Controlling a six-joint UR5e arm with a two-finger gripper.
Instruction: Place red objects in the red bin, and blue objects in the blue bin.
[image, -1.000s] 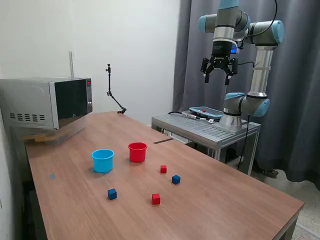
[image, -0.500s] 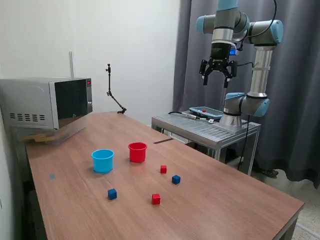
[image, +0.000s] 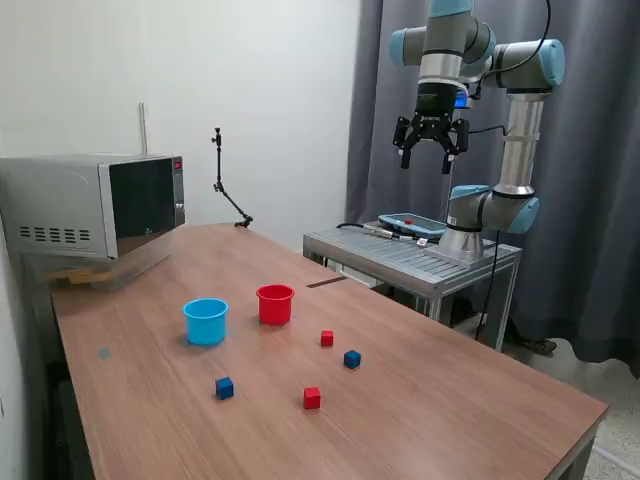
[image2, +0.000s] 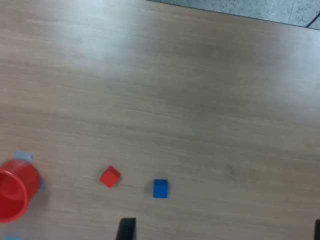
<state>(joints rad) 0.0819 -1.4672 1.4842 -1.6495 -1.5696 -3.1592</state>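
Pincer (image: 430, 153) high over the far side of the bench (image: 470, 400), fingers spread wide, nothing between them. Over the last second it has drifted slightly up and toward the exterior view's left; the travel is small. Nothing on the bench has moved.

All task items lie well below the pincer and apart from it:
- Red cup (image: 275, 304) and blue cup (image: 206, 321) side by side, both apparently empty.
- Red cube (image: 327, 338) and blue cube (image: 352, 358) nearest under the pincer; the wrist view shows this pair close together, red cube (image2: 109, 176), blue cube (image2: 160, 188), with the red cup (image2: 15, 190) at the frame edge.
- Second red cube (image: 312, 398) and second blue cube (image: 224, 388) farther off.

Judgement: sorting not begun; no cube binned. The arm looks to be still drifting high up, not descending.
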